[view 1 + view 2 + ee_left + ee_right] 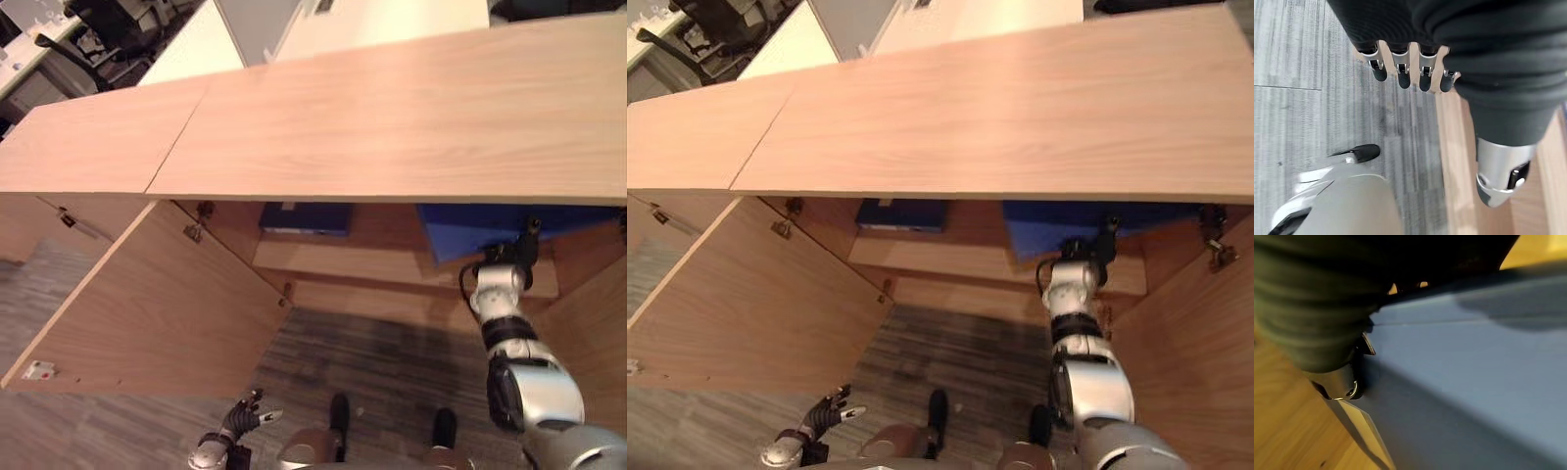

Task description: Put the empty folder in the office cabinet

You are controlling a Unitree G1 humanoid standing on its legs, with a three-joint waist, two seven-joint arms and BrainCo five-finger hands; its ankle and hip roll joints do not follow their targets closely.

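Note:
A blue folder (470,233) is held tilted above the shelf (333,257) inside the open wooden cabinet (392,117), at its right side. My right arm reaches in under the cabinet top to it. In the right wrist view my right hand (1344,382) is shut on the folder (1474,372), its thumb against the folder's near edge. My left hand (240,419) hangs low by my side above the floor, its fingers (1400,73) straight and holding nothing.
A second, darker blue folder (305,217) lies flat on the same shelf further left. The cabinet's left door (157,313) and right door (1185,333) stand wide open. Grey carpet (372,352) lies in front. Desks and office chairs (108,29) stand behind the cabinet.

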